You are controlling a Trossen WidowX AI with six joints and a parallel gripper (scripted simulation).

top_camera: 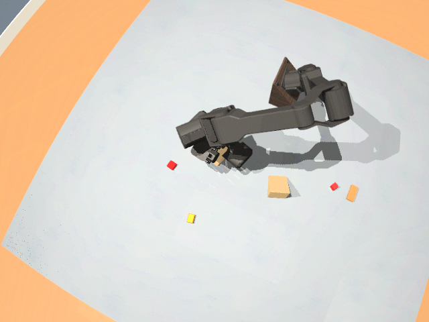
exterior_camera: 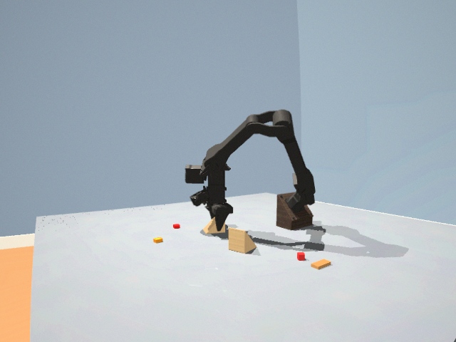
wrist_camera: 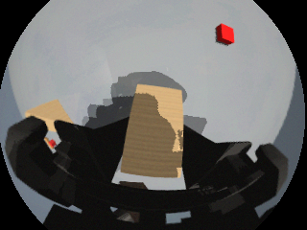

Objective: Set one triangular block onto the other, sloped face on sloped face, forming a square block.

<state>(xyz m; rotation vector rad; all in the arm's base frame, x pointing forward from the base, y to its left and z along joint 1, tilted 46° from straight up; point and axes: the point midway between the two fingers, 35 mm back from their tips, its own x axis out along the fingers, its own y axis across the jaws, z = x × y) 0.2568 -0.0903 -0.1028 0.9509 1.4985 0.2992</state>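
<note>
One pale wooden triangular block (top_camera: 219,159) (exterior_camera: 212,227) (wrist_camera: 153,129) is between the fingers of my gripper (wrist_camera: 155,122), which is shut on it. In the exterior view its slope faces left and it sits at table level; whether it touches the table I cannot tell. The fingers and arm hide part of it. The other triangular block (top_camera: 277,185) (exterior_camera: 238,240) (wrist_camera: 49,114) stands apart on the table, right of the gripper in the top and exterior views, its slope descending to the right in the exterior view.
A red cube (top_camera: 171,164) (exterior_camera: 176,226) (wrist_camera: 224,34) and a yellow block (top_camera: 190,218) (exterior_camera: 157,239) lie left of the wooden blocks. Another red cube (top_camera: 334,186) (exterior_camera: 301,256) and a flat orange block (top_camera: 352,193) (exterior_camera: 320,263) lie to the right. The arm's dark wooden base (exterior_camera: 285,213) stands behind.
</note>
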